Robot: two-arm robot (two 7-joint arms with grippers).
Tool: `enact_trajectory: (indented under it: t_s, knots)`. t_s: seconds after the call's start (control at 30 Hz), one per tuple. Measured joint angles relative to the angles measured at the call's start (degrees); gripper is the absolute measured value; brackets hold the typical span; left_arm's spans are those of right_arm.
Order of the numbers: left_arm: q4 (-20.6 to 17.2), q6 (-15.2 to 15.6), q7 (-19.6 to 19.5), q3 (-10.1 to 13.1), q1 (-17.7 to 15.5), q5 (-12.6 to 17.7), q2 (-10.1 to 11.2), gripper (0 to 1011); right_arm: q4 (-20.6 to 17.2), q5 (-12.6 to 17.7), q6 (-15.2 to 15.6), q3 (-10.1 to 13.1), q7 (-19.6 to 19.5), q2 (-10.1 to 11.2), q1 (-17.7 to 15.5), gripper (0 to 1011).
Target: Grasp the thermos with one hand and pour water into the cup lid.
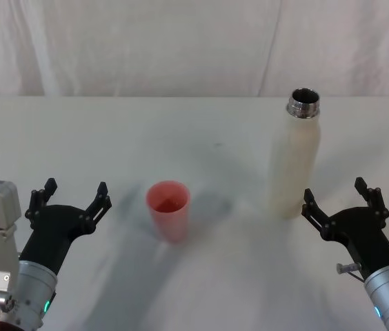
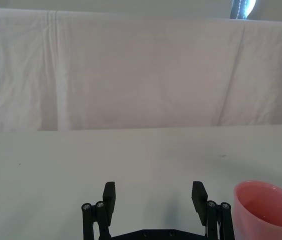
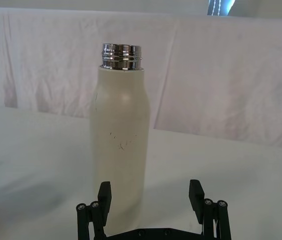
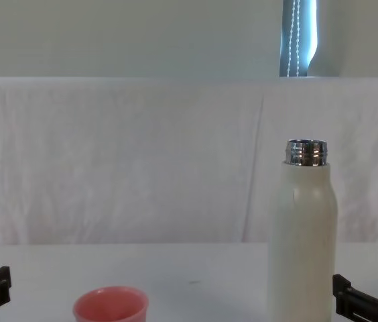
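A white table (image 1: 194, 138) is filling the lower two thirds of the head view, with a creased white cloth backdrop (image 1: 181, 41) hanging across the top. The thermos (image 1: 295, 155) is standing upright and uncapped at centre right, and the cup lid (image 1: 168, 209) is sitting mouth-up just below centre, well apart from it. The right gripper (image 1: 339, 201) is hovering at the lower right with its fingers spread wide, just beside the thermos base and not touching it. The left gripper (image 1: 70, 198) is resting at the lower left, fingers also wide apart, near the cup lid.
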Motion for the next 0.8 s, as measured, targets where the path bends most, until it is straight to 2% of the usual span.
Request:
enact_trajectory:
  t_s: [0.8]
  knots:
    - [0.00,0.00,0.00,0.00,0.00,0.00,0.00,1001,0.14,0.35,-0.23,0.28,0.52,-0.32,0.11,1002]
